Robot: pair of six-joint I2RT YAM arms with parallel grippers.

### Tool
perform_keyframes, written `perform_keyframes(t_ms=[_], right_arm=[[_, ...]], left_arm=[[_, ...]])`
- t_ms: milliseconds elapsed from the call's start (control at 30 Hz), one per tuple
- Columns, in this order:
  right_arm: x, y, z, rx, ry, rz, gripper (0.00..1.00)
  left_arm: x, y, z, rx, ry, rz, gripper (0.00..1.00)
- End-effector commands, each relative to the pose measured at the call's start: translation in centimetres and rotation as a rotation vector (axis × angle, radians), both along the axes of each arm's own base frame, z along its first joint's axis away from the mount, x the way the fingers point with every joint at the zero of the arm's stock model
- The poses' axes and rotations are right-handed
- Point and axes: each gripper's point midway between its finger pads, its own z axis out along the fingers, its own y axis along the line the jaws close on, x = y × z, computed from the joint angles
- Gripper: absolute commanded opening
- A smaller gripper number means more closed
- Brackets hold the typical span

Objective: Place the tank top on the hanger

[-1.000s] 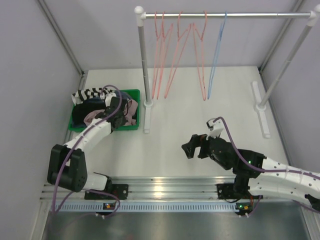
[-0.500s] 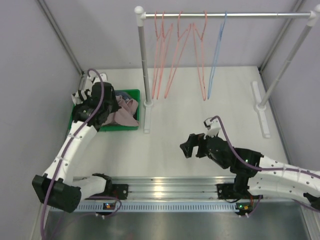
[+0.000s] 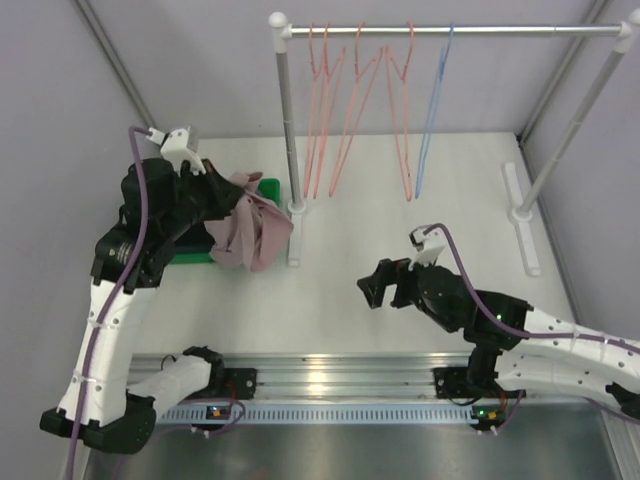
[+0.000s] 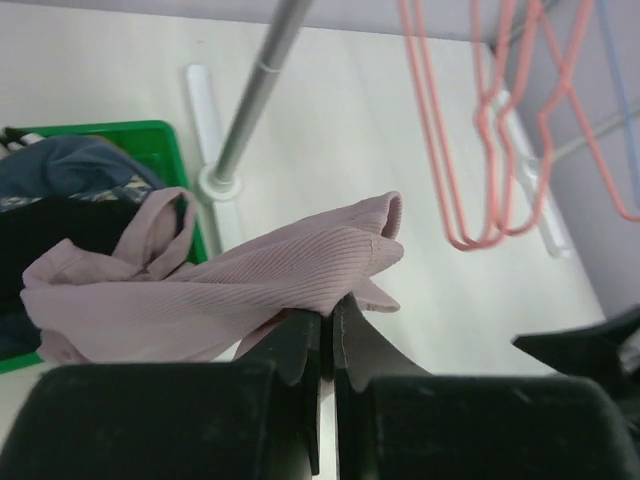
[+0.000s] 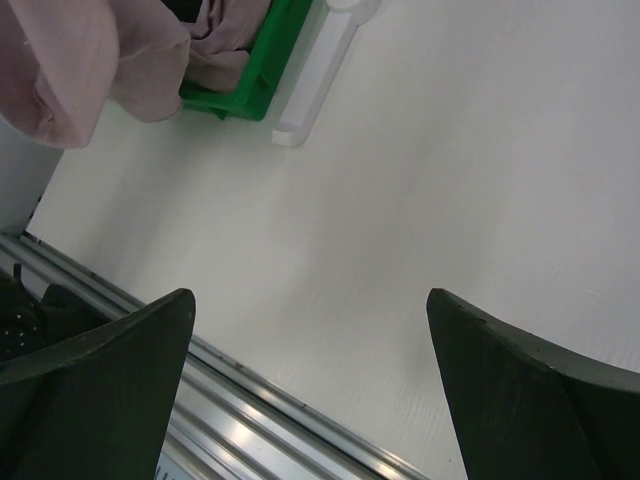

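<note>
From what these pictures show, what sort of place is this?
Most likely a robot test cell arranged like a small laundry corner. A clothes rail with wire hangers stands on a white table, a green laundry bin sits beside it, and plain grey walls close it in.

From above, the left arm and the tank top covered most of the green bin. The cloth also hid the tips of the left gripper there. In the left wrist view, pink hangers filled much of the upper right. The right wrist view cut the tank top off at its top corner.
</note>
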Motion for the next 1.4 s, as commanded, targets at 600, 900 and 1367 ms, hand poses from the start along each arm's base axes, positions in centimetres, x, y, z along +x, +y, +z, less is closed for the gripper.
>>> perform_keyframes(t_ms=[600, 900, 1367], right_arm=[[0.2, -0.8, 1.8, 0.078, -0.031, -0.041, 0.99], [0.1, -0.3, 0.6, 0.073, -0.009, -0.034, 1.0], [-0.2, 0.1, -0.1, 0.087, 0.004, -0.018, 1.0]], left_arm=[[-7.9, -7.8, -14.4, -0.261, 0.358, -0.424, 0.5], [-1.3, 2.9, -16.1, 0.062, 0.31, 0.27, 0.68], [6.8, 3.5, -23.0, 0.305, 0.401, 0.354, 0.64]])
